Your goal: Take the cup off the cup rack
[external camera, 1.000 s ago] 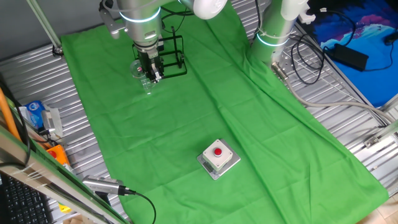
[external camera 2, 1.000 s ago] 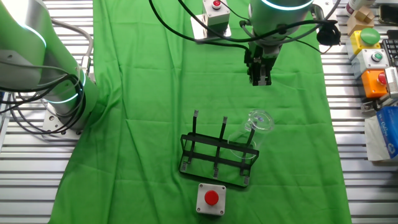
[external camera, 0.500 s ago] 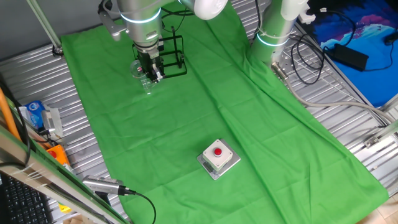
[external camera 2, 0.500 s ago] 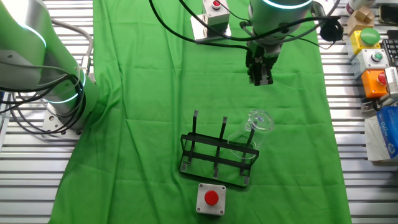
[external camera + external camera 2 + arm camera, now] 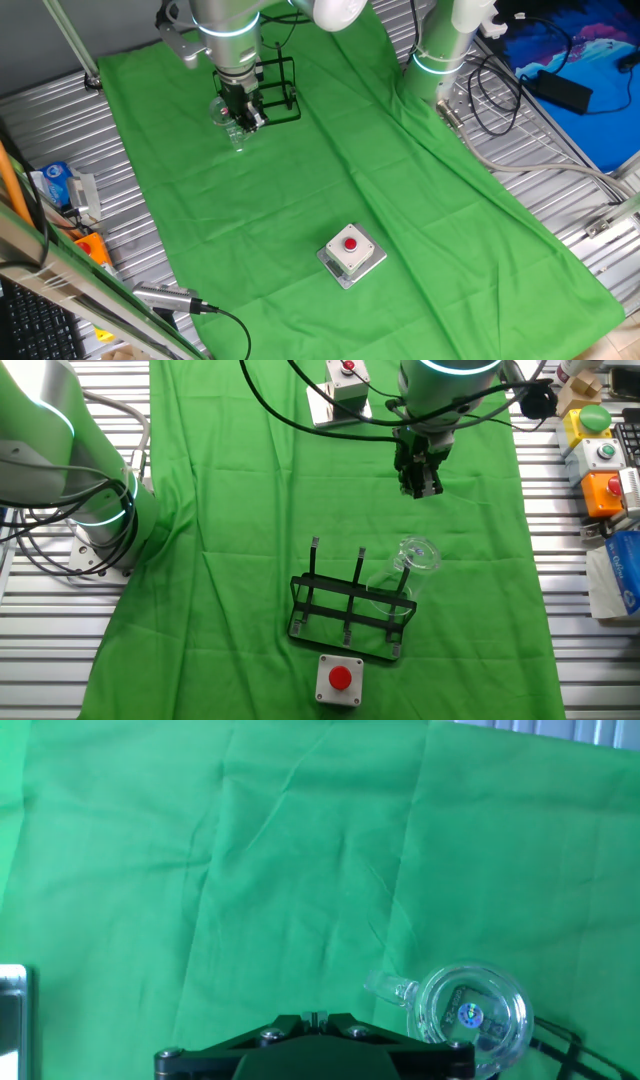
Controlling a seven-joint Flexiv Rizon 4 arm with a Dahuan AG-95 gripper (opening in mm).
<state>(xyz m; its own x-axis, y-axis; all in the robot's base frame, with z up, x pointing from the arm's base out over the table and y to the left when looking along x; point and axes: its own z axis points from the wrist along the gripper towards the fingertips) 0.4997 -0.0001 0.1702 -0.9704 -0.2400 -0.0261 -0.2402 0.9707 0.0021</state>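
Green cloth (image 5: 250, 510) covers most of the table; the arm w/ gripper (image 5: 418, 485) hangs above it, well apart from the cup in the other fixed view and holding nothing. Task looks barely begun: nothing lifted, approach not finished, grasp and lift-off all left to do.

Cup rack (image 5: 345, 615) sits near the lower middle of the other fixed view, base flat on the cloth, pegs up. The cup (image 5: 405, 582) hangs tilted on the rack's right-end peg, mouth down, base up and to the right. In one fixed view the rack (image 5: 278, 90) is at the far end of the cloth, and the cup (image 5: 226, 115) shows as a faint glint just left of the gripper (image 5: 245, 118), partly behind it.

Hand view: cup (image 5: 470, 1015) seen from its base at lower right, handle sticking out to the left; only a bit of rack wire shows at the frame's bottom right.

Hard to make out:
- Claw state: closed. Fingers are too small and dark in both fixed views, but hand view shows the tips together at the bottom edge.
- Glass is see-through, so its edges blur into cloth and wire.
- Which peg contact holds the cup: unclear.
- Grey box w/ red button (image 5: 339, 679) sits just near of the rack, not touching as far as I can see.
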